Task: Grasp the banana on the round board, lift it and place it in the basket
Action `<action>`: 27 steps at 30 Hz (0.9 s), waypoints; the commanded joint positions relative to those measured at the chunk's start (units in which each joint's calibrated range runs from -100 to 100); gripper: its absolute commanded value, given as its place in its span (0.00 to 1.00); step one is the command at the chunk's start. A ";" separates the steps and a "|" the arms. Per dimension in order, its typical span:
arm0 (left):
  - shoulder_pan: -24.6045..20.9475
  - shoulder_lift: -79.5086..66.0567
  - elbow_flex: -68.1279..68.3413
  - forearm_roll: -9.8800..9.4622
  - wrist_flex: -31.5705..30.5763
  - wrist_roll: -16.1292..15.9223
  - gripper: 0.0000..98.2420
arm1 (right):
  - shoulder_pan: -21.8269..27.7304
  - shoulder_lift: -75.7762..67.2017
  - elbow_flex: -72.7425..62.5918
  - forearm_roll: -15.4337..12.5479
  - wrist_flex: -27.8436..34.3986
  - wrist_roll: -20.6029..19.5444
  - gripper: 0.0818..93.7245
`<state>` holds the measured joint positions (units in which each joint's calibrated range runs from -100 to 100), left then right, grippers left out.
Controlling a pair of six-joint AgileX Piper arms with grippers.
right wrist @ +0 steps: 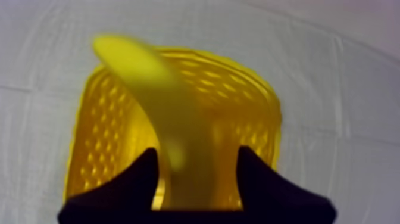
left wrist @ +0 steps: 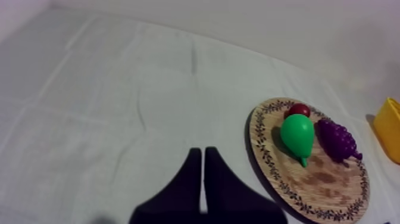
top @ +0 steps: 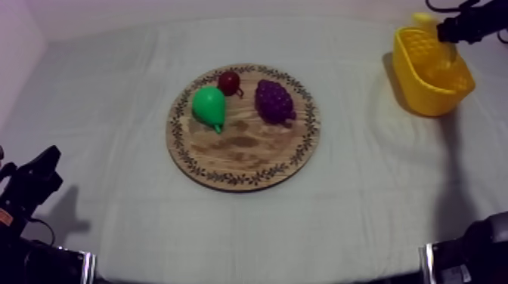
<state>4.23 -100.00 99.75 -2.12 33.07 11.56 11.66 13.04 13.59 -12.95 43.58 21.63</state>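
Note:
The yellow banana sits between the fingers of my right gripper, which is opening right over the yellow basket. From above, the right gripper hangs at the far right over the basket, and the banana's tip pokes out beside it. The round wooden board lies mid-table. My left gripper rests low at the left, its fingers together as a narrow wedge with nothing in them.
On the board lie a green pear, a purple bunch of grapes and a small red fruit. In the left wrist view the board lies at the right, with the basket's edge beyond it.

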 commanded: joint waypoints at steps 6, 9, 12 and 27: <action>0.01 0.00 0.03 0.00 -0.01 0.04 0.00 | 1.35 -2.37 1.85 -1.85 0.07 1.61 0.64; 0.01 0.00 0.03 0.00 -0.01 0.00 0.00 | 1.88 -5.91 2.84 -2.67 1.47 2.02 0.62; 0.01 0.00 0.03 0.00 -0.01 0.01 0.00 | 2.22 -11.12 4.36 -3.25 3.15 2.05 0.59; 0.01 0.00 0.03 0.00 -0.01 0.01 0.00 | 0.59 -49.16 23.41 -1.99 5.56 -4.04 0.25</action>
<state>4.23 -100.00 99.75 -2.12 33.04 11.56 12.62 -27.05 33.20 -15.36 49.42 18.66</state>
